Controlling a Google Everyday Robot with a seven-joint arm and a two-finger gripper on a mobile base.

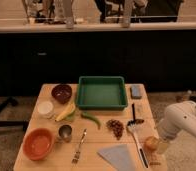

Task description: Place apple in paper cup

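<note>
Near the table's front right corner, the apple sat just beside the tool; whether the tool clasped it could not be told. The white paper cup stood well apart, near the left edge.

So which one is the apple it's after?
Start at the green tray and go to the table's front right corner, where the robot's claw is. The apple is right at the claw: small, round, orange-yellow, unlike the long banana.
</note>
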